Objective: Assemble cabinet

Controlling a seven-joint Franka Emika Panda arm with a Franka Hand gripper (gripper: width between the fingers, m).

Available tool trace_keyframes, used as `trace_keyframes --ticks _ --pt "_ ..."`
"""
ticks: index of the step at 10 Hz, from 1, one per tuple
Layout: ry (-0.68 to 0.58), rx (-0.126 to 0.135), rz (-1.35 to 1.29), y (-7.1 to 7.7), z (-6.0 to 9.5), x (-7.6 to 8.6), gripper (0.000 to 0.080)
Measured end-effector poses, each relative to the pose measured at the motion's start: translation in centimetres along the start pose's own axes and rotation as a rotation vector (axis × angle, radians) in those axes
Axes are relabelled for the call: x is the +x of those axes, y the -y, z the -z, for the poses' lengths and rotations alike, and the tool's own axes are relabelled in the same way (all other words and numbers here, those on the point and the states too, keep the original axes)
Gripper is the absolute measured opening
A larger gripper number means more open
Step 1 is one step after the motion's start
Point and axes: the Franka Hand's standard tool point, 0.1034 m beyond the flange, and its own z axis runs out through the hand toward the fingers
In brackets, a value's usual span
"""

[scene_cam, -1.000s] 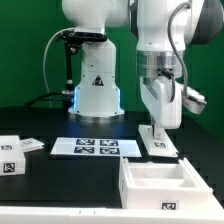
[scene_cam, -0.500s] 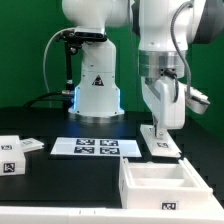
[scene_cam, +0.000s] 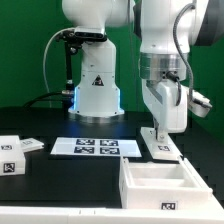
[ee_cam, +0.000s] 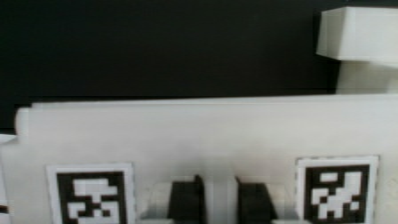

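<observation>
Claw [scene_cam: 155, 131] clenched, tips down at a white cabinet panel [scene_cam: 163, 147] held above the table [scene_cam: 35, 125], just behind the open-topped cabinet box [scene_cam: 160, 186] at the exterior view's right. Grip confirmed. Panel's long axis runs across the fingers [ee_cam: 183, 200]. Two square black-and-white tags [ee_cam: 91, 193] on its face flank them.

I operate in a robotics lab: my arm's white base [scene_cam: 97, 92] stands on a black table [scene_cam: 40, 120], with a green backdrop [scene_cam: 25, 50] behind and the marker board [scene_cam: 95, 148] flat mid-table.
</observation>
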Motion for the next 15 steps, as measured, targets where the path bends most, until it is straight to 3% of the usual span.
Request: trace_keyframes --ticks 4,9,14,15 --pt "-0.004 -0.002 0.006 0.5 -0.2 -0.2 0.0064" --pt "-0.016 0.013 0.007 2.1 -0.4 -0.1 0.0064" --pt "-0.018 0.012 0.008 2.1 -0.5 -0.1 0.0064" --pt "-0.023 0.022 0.008 2.9 -0.6 -0.1 0.0064"
